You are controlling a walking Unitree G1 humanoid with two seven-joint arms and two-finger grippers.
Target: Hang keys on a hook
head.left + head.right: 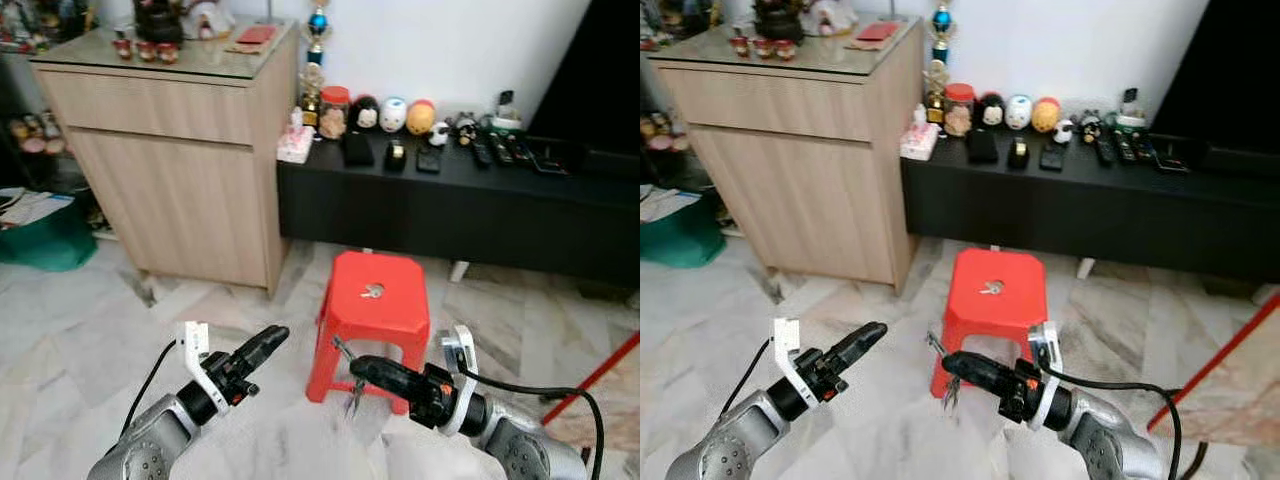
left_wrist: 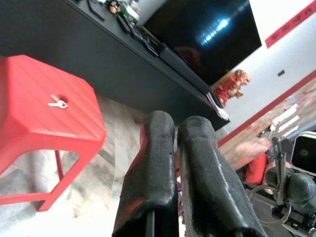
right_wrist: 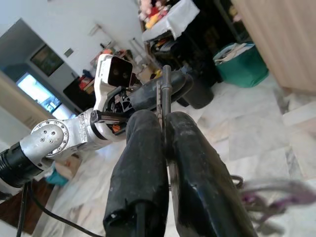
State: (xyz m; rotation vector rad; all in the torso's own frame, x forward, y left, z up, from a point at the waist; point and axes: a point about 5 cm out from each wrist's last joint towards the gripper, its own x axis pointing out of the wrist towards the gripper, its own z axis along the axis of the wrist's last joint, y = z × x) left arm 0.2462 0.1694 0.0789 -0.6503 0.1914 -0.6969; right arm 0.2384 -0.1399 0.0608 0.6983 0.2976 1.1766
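Keys hang from the right gripper, whose two black fingers are pinched on one of the bunch so that the ring and the remaining keys dangle below the fingertips. In the right wrist view a slim metal shaft stands up between the closed fingers, and a blurred ring with purple on it trails off to the side. Gripped that way, the ring seems left free to drop over a hook, though no hook can be made out here. The left gripper hovers nearby with its fingers pressed together and nothing between them, well apart from the keys; it looks like a spare hand held clear of the load. Just beyond both grippers stands a red stool on the marble floor, with two small keys lying near a hole in the middle of its seat. Behind it runs a low black cabinet carrying figurines and remotes, beside a taller wooden cupboard against the wall.
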